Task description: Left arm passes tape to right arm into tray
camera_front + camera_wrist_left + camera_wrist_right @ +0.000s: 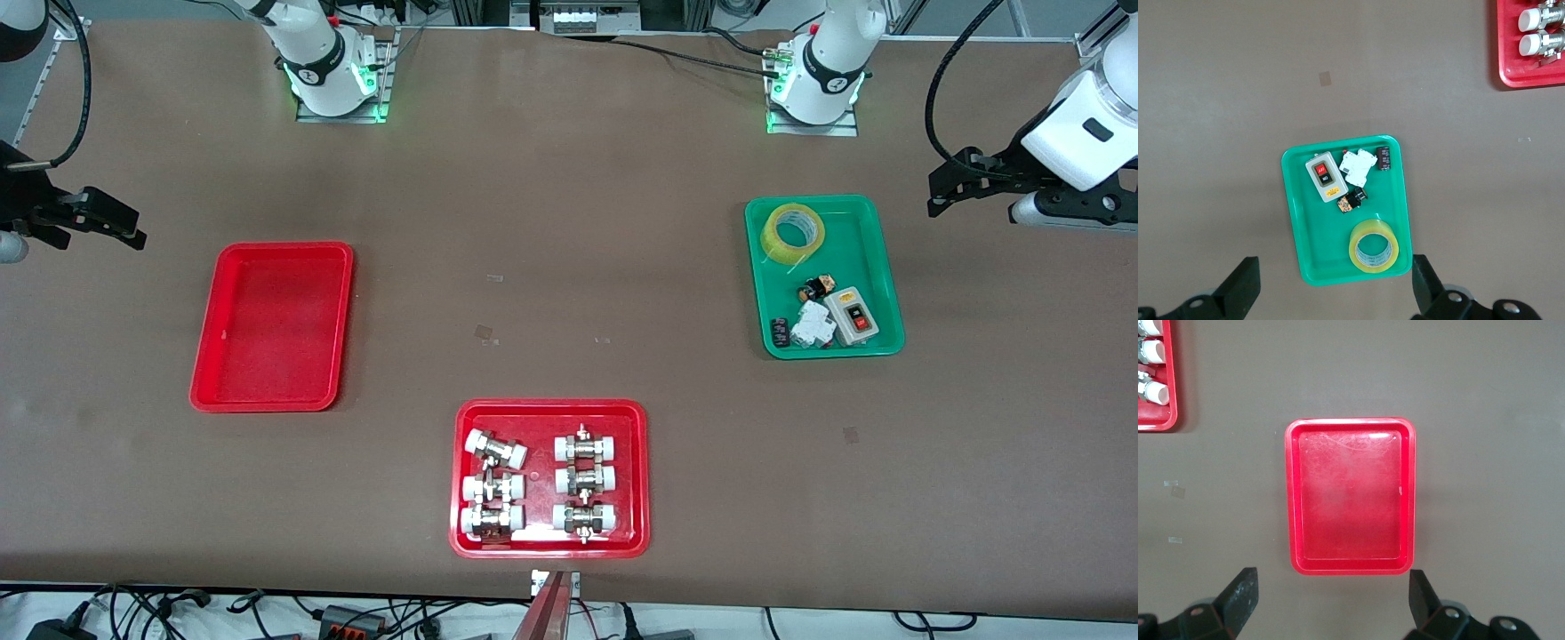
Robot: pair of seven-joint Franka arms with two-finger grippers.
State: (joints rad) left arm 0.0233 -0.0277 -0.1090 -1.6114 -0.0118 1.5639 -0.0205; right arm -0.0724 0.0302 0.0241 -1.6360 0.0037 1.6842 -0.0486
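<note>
tape: translucent yellow packing tape roll (pixel 793 233) lies in green plastic tray (pixel 871 267), upper right of front view
tray: glossy red rectangular plastic tray (pixel 271 326) empty, mid left
left gripper (pixel 1331 293): jaws spread, empty, over the table by the green tray's end
right gripper (pixel 1331 607): jaws spread, empty, waits by the red tray
progress: nothing done; pickup, handover, placing all remain

Two red trays (pixel 272 327), one green tray (pixel 876 267), one tape (pixel 793 233), six fittings (pixel 494 448)

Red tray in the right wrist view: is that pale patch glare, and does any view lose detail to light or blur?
Right wrist view: the empty red tray shows a soft whitish sheen on its floor, likely glare; its rim stays crisp. Left wrist view: evenly lit, with the tape and green tray sharp. Front view: even light, with a bright reflection on the fittings tray at its near rim.
</note>
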